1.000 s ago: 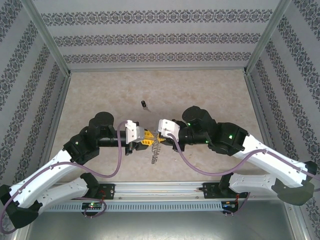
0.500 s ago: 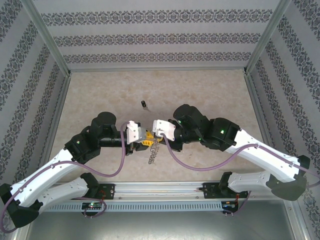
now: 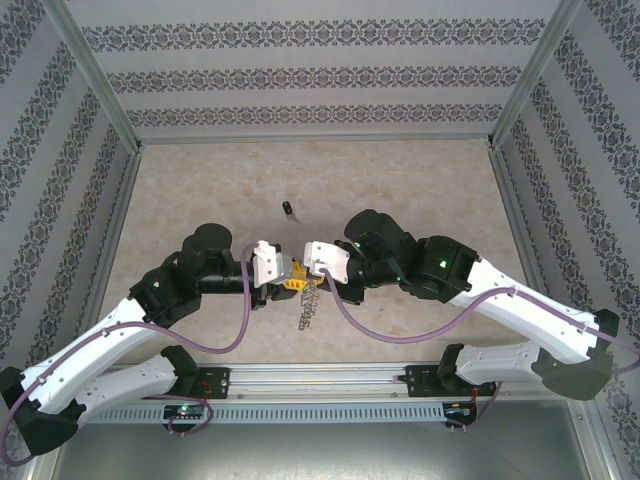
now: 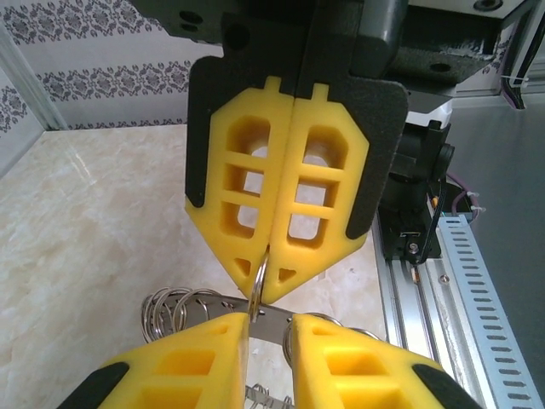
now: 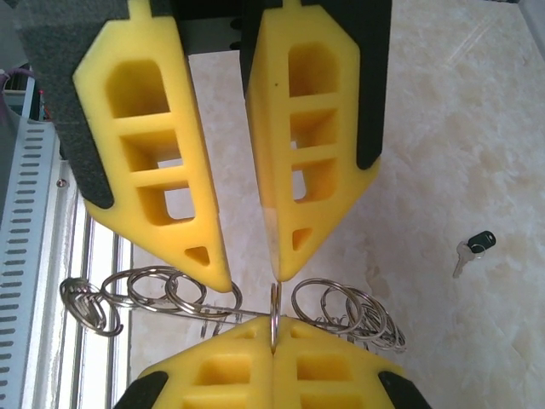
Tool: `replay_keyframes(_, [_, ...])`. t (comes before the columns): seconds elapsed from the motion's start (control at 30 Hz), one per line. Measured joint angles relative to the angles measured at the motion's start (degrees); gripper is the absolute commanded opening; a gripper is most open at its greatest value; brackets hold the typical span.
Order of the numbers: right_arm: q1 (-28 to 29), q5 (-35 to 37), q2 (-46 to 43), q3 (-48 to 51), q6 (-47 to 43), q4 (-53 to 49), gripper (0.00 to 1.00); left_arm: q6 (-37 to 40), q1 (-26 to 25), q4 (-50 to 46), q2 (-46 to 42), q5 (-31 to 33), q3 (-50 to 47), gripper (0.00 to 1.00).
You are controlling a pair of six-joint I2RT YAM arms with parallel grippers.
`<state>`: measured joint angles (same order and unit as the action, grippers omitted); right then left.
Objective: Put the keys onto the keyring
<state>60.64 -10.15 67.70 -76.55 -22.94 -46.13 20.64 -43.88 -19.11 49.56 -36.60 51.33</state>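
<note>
No text, label, brand, number or sign can be read in any view. The walls (image 3: 300, 75) carry bands of repeating dark ornament, not letters. The white and black shells of the arms (image 3: 100, 345) bear no marking that can be made out.

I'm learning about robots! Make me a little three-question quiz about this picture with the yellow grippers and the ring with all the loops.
1. True or false: the key already hangs on the keyring.
2. What does the right gripper pinch? A) the key B) a wire loop of the keyring C) nothing
3. Fill in: the key's head is ____.

Key: 1 false, the key lies on the table, apart from the keyring. 2 B. 3 black.
</note>
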Motion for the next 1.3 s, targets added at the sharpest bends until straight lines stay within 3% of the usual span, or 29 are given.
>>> replay_keyframes(0.23, [0.63, -1.46, -0.04, 0.07, -0.02, 0.68, 0.0, -0.07, 0.0, 1.75, 0.22, -0.28, -0.11, 0.17])
replay_keyframes(0.33, [0.63, -1.4, -0.07, 0.17, 0.0, 1.16, 0.0, -0.04, 0.0, 1.77, 0.35, -0.68, -0.11, 0.0])
replay_keyframes(0.43, [0.61, -1.38, -0.39, 0.42, 0.0, 1.36, 0.01, -0.04, 0.0, 1.81, 0.33, -1.07, -0.11, 0.0])
replay_keyframes(0.53, [0.63, -1.44, -0.87, 1.09, 0.0, 2.01, 0.17, -0.11, 0.0, 1.86, 0.33, -1.46, -0.11, 0.0])
replay_keyframes(0.63, [0.66, -1.66, -2.1, 2.58, 0.15, 3.74, 0.24, -1.49, 0.0, 3.08, -0.02, -1.75, -0.92, 0.0])
replay_keyframes(1.0, [0.63, -2.99, -13.79, 13.84, 5.95, 15.23, 0.23, -14.19, 0.0, 21.2, -4.2, -4.63, -9.86, 0.0])
replay_keyframes(1.3, [0.63, -5.14, -16.17, 15.98, 9.38, 21.18, 0.23, -22.16, 0.02, 34.4, -4.63, -5.88, -13.09, 0.0])
